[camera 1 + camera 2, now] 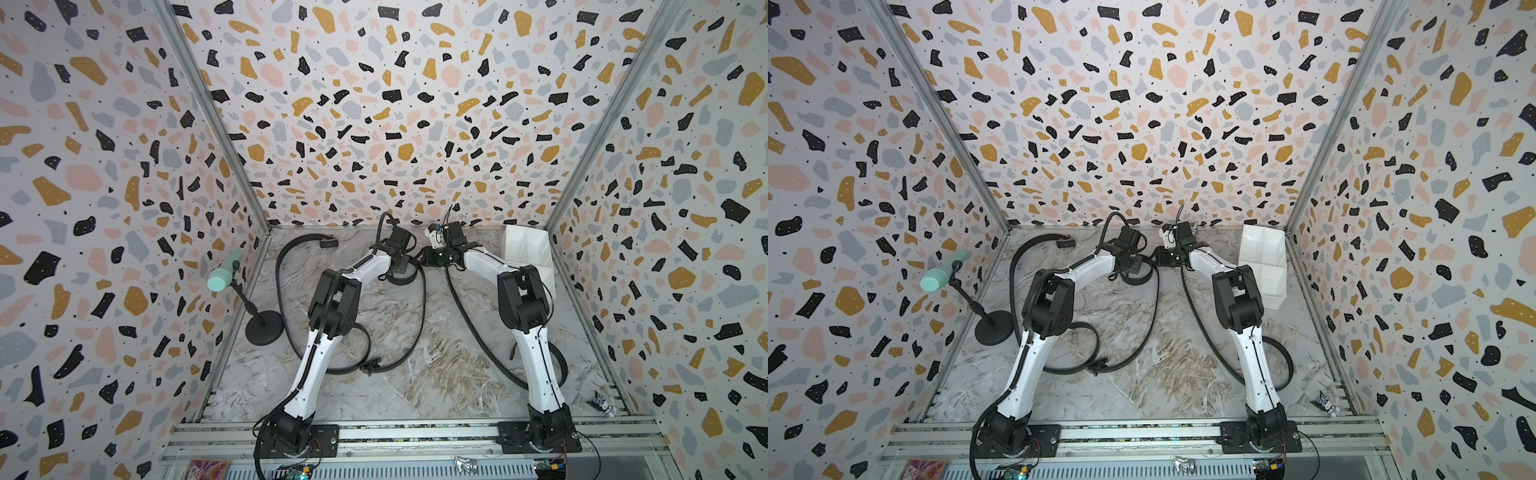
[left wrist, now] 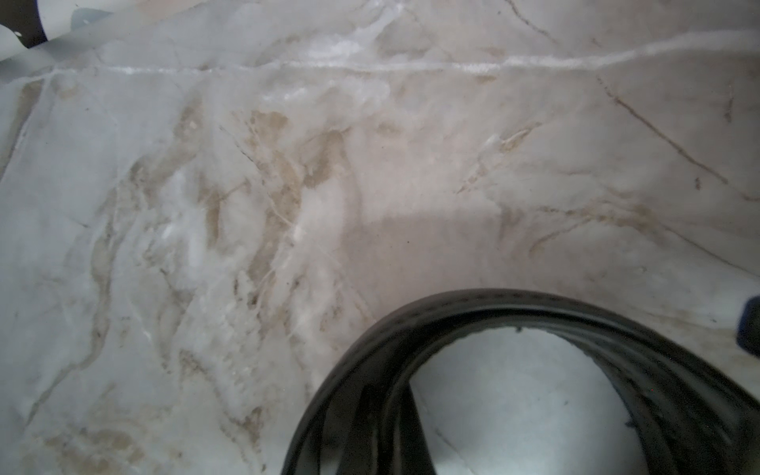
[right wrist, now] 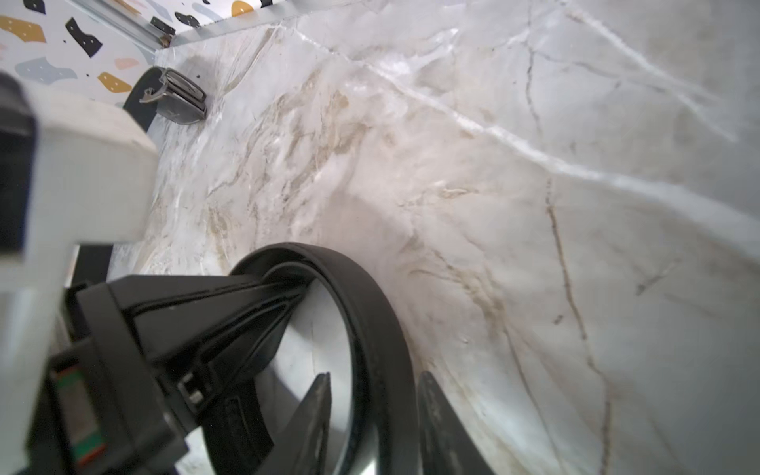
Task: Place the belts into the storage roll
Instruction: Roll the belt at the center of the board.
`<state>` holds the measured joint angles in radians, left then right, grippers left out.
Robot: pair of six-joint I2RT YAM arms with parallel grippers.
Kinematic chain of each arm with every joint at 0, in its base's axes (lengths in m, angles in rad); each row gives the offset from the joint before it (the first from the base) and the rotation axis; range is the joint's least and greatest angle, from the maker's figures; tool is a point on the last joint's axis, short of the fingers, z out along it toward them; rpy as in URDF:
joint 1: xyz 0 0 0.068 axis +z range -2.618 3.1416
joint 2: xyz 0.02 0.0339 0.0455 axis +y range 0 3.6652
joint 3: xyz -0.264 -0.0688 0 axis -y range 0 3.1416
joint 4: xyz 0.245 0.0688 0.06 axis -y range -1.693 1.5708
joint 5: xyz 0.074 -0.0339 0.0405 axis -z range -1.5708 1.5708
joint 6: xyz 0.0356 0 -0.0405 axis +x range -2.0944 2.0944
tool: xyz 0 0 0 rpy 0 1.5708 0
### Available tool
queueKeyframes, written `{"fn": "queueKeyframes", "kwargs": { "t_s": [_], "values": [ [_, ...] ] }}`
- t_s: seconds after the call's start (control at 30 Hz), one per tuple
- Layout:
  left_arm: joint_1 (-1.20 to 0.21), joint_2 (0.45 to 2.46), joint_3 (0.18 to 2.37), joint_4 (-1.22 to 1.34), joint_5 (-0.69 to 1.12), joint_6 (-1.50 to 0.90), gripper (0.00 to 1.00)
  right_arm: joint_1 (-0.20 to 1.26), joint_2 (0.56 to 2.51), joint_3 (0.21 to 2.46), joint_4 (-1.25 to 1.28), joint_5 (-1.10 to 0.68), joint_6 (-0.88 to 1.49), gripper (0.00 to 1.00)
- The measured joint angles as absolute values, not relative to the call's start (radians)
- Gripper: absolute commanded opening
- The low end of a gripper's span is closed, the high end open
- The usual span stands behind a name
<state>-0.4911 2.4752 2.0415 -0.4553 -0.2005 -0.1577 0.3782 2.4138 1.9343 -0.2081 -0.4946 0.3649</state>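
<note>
A coiled black belt point(image 3: 382, 312) is being held upright at the far middle of the worktop. Its band is smooth and dark, and a line of stitching is being shown in the left wrist view. Other belts are lying loose. A wide black belt point(image 1: 327, 242) with a black rectangular buckle is at the far left, and a thin black belt point(image 1: 424, 303) is looping through the middle. A further black strap point(image 1: 471, 328) is running toward the near right beside the right arm.

The white plastic divided storage box point(image 1: 542, 266) is standing in the far right corner, well apart from the coil. Everything is being carried by a marble-patterned worktop point(image 1: 415, 399), which is enclosed by terrazzo-patterned walls point(image 1: 374, 104).

The coil's inner turns are being pinched by the tightly closed left end effector point(image 3: 297, 284). The coil's band is being straddled by the right end effector point(image 3: 376, 376), its fingers parted, one inside the loop and one outside.
</note>
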Motion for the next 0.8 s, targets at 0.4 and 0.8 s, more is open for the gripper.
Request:
{"fn": "queueKeyframes", "kwargs": {
  "t_s": [0.4, 0.8],
  "values": [
    [-0.492, 2.476, 2.043, -0.456, -0.200, -0.158, 0.00, 0.382, 2.363, 1.789, -0.097, -0.478, 0.382, 0.23],
    [-0.496, 2.484, 2.057, -0.455, -0.193, -0.157, 0.00, 0.366, 2.268, 1.612, 0.000, -0.488, 0.408, 0.30]
  ]
}}
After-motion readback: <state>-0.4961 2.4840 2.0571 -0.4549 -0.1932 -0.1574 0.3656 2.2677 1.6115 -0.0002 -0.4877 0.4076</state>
